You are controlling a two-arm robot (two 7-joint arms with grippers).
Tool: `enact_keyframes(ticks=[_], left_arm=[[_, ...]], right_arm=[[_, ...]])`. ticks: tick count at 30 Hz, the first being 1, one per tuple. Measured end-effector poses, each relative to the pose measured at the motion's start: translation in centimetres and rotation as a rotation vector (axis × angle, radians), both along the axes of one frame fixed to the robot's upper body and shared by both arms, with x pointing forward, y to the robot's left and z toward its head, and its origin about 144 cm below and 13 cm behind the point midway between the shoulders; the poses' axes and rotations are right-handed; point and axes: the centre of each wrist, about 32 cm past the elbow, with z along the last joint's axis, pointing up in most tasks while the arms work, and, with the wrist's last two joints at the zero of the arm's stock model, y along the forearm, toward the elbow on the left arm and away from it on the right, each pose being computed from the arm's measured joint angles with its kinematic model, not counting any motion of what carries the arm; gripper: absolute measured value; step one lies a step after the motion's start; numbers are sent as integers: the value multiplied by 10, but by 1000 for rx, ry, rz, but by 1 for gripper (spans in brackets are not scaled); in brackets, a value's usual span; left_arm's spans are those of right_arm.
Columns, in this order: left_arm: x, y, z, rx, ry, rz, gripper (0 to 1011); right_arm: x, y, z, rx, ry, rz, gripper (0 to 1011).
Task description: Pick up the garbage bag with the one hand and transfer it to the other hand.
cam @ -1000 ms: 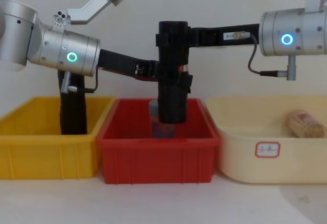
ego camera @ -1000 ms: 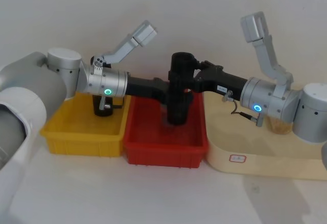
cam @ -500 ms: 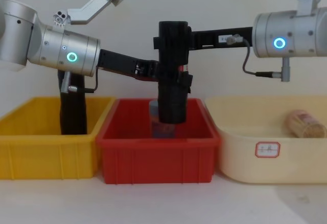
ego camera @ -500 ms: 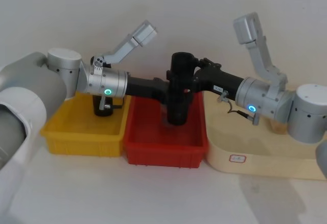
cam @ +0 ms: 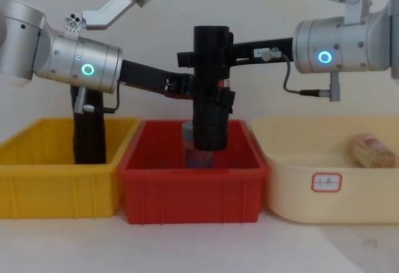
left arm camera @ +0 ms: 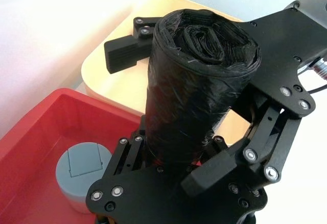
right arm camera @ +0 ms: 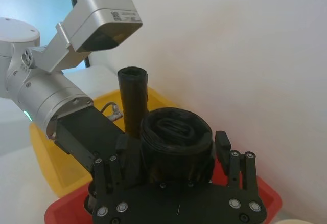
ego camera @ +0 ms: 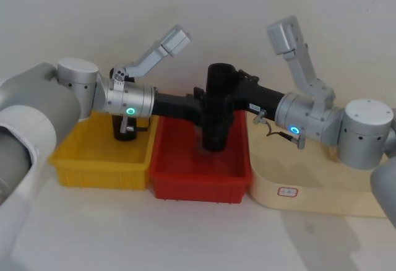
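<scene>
Garbage bag (cam: 211, 123) upright in left pincer (cam: 209, 97), right pincer (cam: 207, 53) spread around its top

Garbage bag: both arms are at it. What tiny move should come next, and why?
Probably the right end effector should close on the garbage bag. Its fingers sit open on either side of the roll's top, while the left end effector is shut on it lower down, holding it upright over the red bin.

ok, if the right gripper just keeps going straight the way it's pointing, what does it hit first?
The garbage bag: the roll stands between the open fingers of the right gripper, so its palm would likely press into the upper roll, above where the left gripper holds it.
</scene>
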Motion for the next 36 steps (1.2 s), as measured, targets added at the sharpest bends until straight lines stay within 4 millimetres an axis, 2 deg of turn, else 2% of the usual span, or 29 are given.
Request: enact_keyframes(ticks=[16,24,28,36], left_arm=[[0,0,0,0,0,0,404],[0,0,0,0,0,0,404],[0,0,0,0,0,0,404],[0,0,0,0,0,0,404]], right_arm=[[5,6,1,-7,10,37,979],[6,7,2,-7,13,46,792],[7,7,2,-7,13,47,663],[7,7,2,-6,14,49,568]])
